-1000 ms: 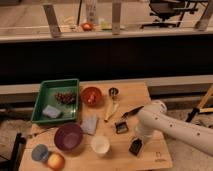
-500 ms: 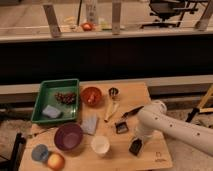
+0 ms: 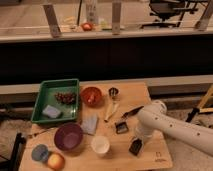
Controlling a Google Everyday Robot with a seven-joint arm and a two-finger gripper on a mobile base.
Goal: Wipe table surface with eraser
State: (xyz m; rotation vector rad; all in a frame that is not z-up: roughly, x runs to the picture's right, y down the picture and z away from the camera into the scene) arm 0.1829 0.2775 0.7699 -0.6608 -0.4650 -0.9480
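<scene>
The table surface (image 3: 150, 92) is a light tan wooden top that carries everything here. My white arm (image 3: 167, 125) comes in from the lower right, bends over the table's right side and points down. My dark gripper (image 3: 135, 146) is at its end, low over the table near the front edge. A small black block (image 3: 121, 127) lies on the table just up and left of the gripper, apart from it. A grey flat pad (image 3: 90, 123) lies further left. I cannot tell which of them is the eraser.
A green tray (image 3: 50, 86) with grapes and a blue sponge stands at the left. Also here are an orange bowl (image 3: 91, 95), a metal cup (image 3: 113, 92), a wooden utensil (image 3: 111, 111), a purple bowl (image 3: 68, 136), a white cup (image 3: 100, 145) and an orange fruit (image 3: 55, 161).
</scene>
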